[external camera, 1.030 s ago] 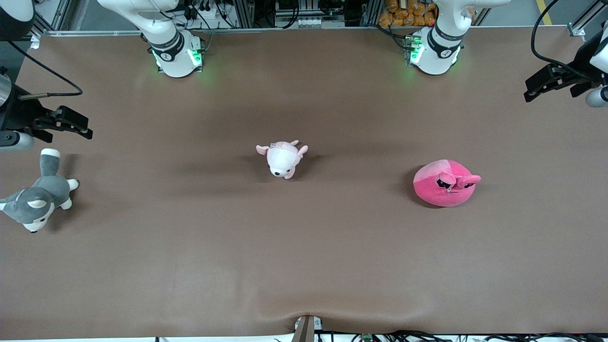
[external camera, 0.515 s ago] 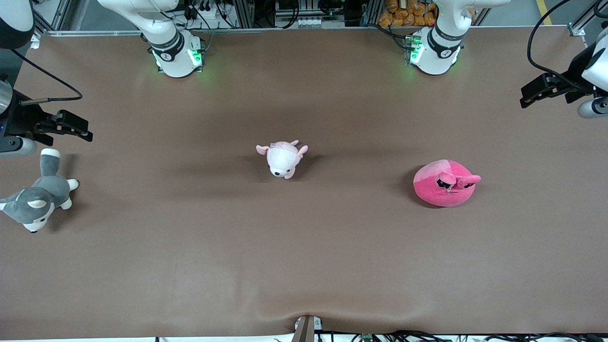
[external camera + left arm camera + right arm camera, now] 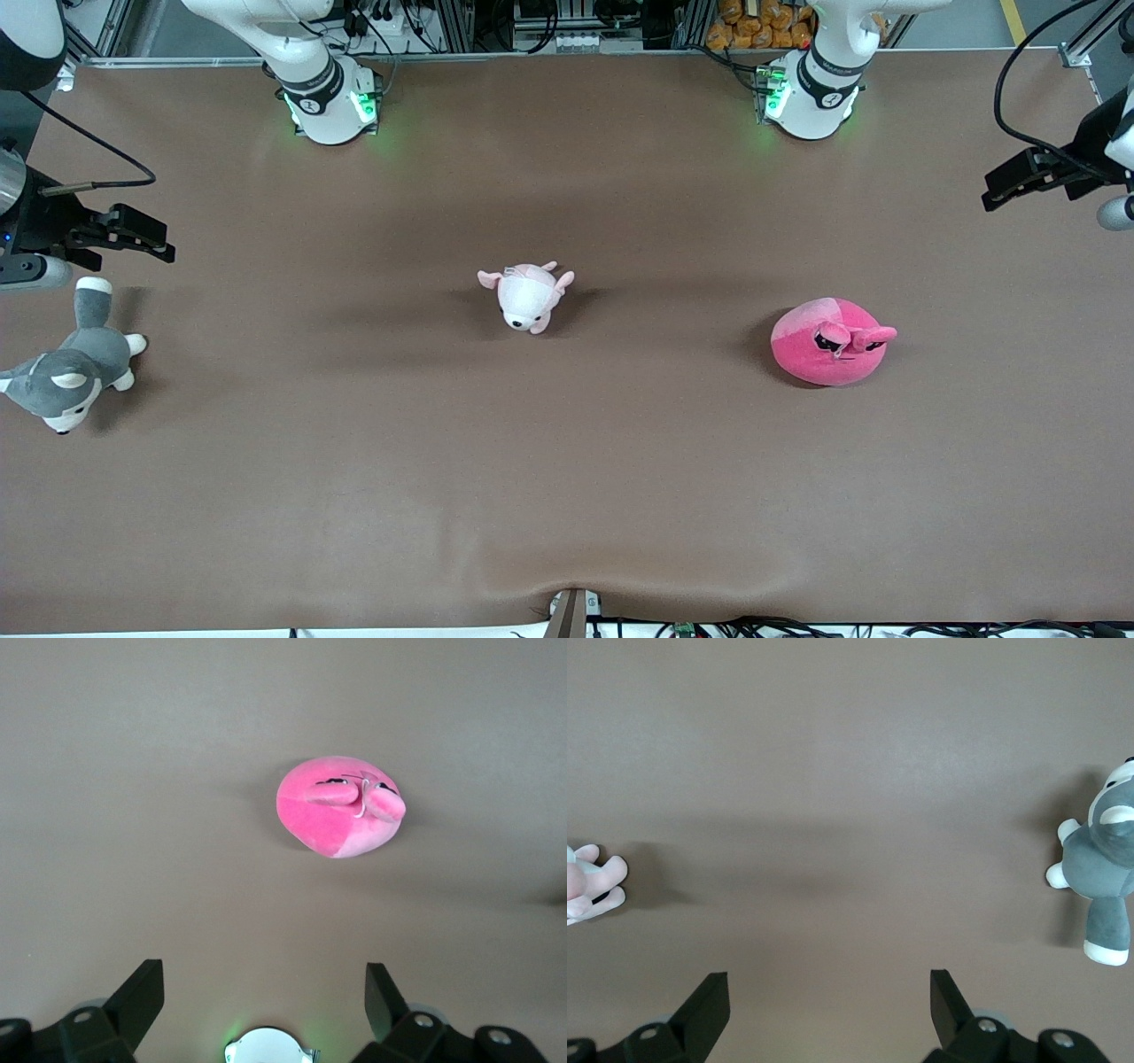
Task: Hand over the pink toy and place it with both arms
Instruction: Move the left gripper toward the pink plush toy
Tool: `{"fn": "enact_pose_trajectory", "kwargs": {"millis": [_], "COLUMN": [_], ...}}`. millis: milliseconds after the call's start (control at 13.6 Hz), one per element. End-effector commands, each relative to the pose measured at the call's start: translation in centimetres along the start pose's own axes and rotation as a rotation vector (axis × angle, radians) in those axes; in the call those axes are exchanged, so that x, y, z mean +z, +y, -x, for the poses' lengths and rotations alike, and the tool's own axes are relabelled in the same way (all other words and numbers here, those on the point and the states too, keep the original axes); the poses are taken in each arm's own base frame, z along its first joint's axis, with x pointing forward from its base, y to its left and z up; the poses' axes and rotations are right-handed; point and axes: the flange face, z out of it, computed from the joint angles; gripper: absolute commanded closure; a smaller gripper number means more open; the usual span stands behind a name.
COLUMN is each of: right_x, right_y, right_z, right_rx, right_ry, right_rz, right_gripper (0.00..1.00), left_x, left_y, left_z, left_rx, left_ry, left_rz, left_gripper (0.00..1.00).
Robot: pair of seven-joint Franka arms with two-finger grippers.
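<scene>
The pink toy (image 3: 829,341) is shown resting on the tabletop (image 3: 567,496) toward the left arm's end, both the left pincer (image 3: 1019,177) and right pincer (image 3: 133,235) held spread and empty; its round softness may defeat a shallow grasp.

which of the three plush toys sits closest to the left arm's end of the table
The pink toy: the round hot-pink blob with scowling eyes. The small pale-pink-and-white plush lies mid-table, and the grey-and-white dog lies at the right arm's end.
</scene>
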Motion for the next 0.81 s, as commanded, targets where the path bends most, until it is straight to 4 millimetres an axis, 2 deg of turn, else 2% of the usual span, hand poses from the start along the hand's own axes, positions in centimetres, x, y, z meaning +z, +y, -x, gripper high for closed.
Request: {"fn": "enact_pose_trajectory", "kwargs": {"millis": [0,147,368,515,662,736], "right_x": [-0.3,-0.3,-0.4,-0.4,-0.4,-0.4], "right_y": [-0.2,-0.4,-0.3,-0.2,-0.3,-0.3], "right_z": [0.3,0.3,0.3,0.3,0.3,0.3], "right_rx": [-0.015,-0.017,-0.017,-0.015,-0.017,-0.015], "right_ry": [-0.001,-0.001,0.000,0.000,0.000,0.002], "right_rz": [-0.004,-0.004,-0.004,-0.004,-0.004,-0.003], "right_gripper": [0.00,0.00,0.00,0.00,0.00,0.00], "left_x": [0.9,1.4,2.1,3.6,5.1,6.0], "left_y": [-0.7,-1.5,-1.4,-1.2,-3.0,-3.1], "left_z": [-0.9,-2.1,-2.8,-3.5,-4.3,-4.6], "left_rx": [-0.026,-0.052,-0.129,-0.220,-0.324,-0.370], "left_ry": [0.024,0.043,0.046,0.022,-0.009,-0.025], "left_rz": [-0.010,0.002,0.006,-0.002,0.003,0.000], "left_gripper": [0.00,0.00,0.00,0.00,0.00,0.00]}}
